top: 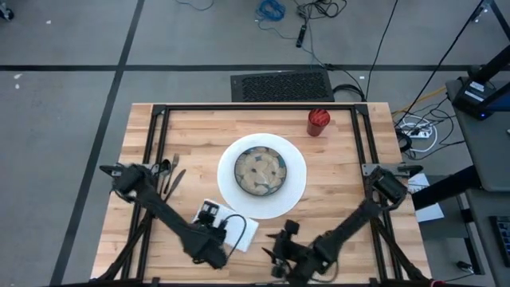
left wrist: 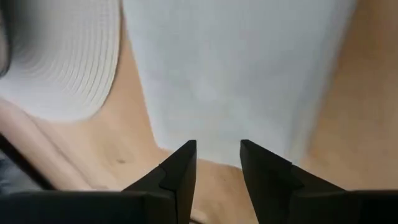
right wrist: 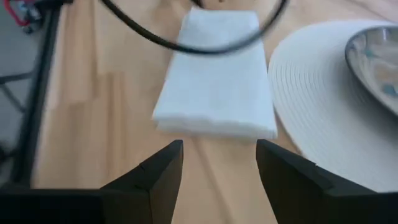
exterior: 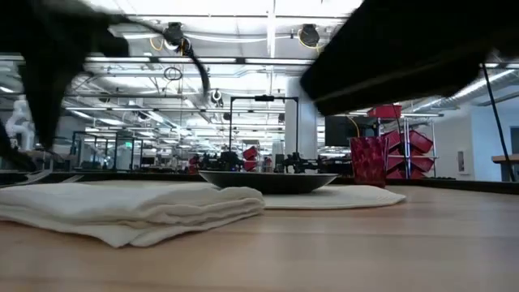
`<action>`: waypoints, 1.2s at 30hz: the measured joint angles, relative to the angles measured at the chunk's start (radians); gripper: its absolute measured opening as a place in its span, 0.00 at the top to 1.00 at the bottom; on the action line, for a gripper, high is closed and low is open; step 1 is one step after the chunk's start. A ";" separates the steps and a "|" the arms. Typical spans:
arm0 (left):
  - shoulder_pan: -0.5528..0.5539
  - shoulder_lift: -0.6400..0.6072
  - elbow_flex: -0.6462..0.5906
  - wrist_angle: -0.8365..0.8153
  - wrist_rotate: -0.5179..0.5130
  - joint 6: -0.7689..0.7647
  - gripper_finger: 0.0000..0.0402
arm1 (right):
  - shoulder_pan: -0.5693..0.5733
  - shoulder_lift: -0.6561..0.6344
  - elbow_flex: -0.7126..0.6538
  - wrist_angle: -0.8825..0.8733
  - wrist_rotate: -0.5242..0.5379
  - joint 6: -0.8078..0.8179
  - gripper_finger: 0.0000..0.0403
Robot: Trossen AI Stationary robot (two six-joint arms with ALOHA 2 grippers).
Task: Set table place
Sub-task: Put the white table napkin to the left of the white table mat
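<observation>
A folded white napkin (top: 244,229) lies flat on the table (top: 335,191), near its front edge and left of centre. My left gripper (left wrist: 218,146) hangs over the napkin (left wrist: 236,74), pointing steeply down, open, with nothing between its fingers. My right gripper (right wrist: 219,146) is open too. It stands a little to the right of the napkin (right wrist: 214,81) and points slantwise down at its near short edge. A round white placemat (top: 299,187) in the middle carries a patterned bowl (top: 260,171).
A red cup (top: 318,122) stands at the far right of the table. Cutlery (top: 169,171) lies at the left, beside the left arm's base. The left arm's cable (right wrist: 205,45) loops above the napkin. Bare wood lies right of the placemat.
</observation>
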State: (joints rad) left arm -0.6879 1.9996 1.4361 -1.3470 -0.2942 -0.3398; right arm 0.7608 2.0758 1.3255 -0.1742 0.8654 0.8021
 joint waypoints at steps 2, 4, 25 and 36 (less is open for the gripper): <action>-0.032 -0.074 -0.027 0.032 -0.010 -0.085 0.72 | -0.040 0.024 0.000 0.079 0.001 -0.062 0.52; -0.067 -0.161 -0.066 0.056 -0.034 -0.193 0.72 | -0.080 0.048 0.000 0.126 0.015 -0.094 0.52; -0.179 -0.268 -0.455 0.607 -0.252 -0.806 0.72 | -0.206 0.067 0.001 -0.020 -0.036 -0.141 0.52; -0.142 -0.267 -0.550 0.501 -0.238 -0.730 0.72 | -0.205 0.148 0.003 0.126 -0.037 -0.216 0.52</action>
State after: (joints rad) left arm -0.8299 1.7321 0.8861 -0.8457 -0.5324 -1.0700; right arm 0.5554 2.2236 1.3285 -0.0485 0.8285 0.5865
